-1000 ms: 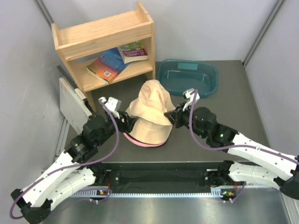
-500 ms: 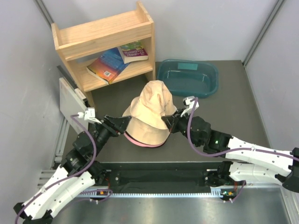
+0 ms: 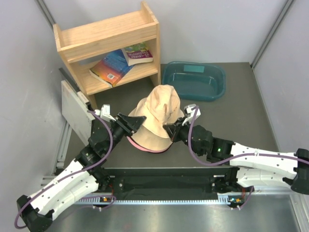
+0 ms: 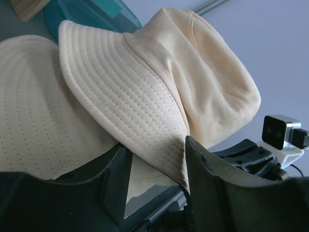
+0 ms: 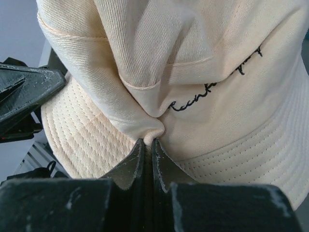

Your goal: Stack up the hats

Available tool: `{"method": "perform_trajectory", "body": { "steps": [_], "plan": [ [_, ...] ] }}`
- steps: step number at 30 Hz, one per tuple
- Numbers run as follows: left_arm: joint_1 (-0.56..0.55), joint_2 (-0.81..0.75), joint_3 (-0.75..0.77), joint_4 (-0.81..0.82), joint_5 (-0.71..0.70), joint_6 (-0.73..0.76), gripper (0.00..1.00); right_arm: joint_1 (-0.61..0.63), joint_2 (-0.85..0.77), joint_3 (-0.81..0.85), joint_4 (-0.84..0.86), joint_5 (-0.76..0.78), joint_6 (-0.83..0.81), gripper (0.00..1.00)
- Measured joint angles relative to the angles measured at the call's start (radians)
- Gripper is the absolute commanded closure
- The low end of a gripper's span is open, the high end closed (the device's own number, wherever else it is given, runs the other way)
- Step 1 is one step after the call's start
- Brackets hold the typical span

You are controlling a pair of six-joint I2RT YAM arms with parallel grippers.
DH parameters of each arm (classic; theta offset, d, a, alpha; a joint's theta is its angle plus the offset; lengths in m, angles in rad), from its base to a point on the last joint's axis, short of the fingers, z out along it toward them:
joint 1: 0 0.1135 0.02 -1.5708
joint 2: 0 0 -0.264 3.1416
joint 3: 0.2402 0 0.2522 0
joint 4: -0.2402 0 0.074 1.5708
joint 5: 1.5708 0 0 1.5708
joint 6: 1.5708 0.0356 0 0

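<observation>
A tan hat (image 3: 159, 108) sits on top of a pile at the table's middle. A second tan hat lies under it. A pink hat's brim edge (image 3: 145, 149) shows at the bottom of the pile. A black hat's brim edge shows between the tan and pink brims. My left gripper (image 3: 133, 123) is open at the pile's left, and the top hat's brim (image 4: 125, 101) hangs between its jaws (image 4: 155, 170). My right gripper (image 3: 171, 129) is at the pile's right, shut (image 5: 149, 141) on a fold of the top tan hat (image 5: 140, 72).
A teal tub (image 3: 219, 72) stands behind the pile to the right. A wooden shelf (image 3: 108, 36) with books (image 3: 113, 65) stands at the back left. A white board (image 3: 75, 108) leans by the left wall.
My left gripper drew back to the left, then came in again to the top hat's brim. My right gripper shifted slightly left and nearer with the hat's fold in it.
</observation>
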Motion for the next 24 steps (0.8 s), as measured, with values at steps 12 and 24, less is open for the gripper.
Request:
{"method": "perform_trajectory", "body": {
  "steps": [12,24],
  "plan": [
    [0.001,-0.025,-0.024,0.063,0.002,-0.061,1.00,0.012,0.017,0.000,0.016,0.006,0.000,0.83],
    [0.000,-0.172,-0.026,-0.174,-0.056,0.053,1.00,0.003,-0.138,0.006,-0.102,-0.069,-0.029,0.09]
  ]
}}
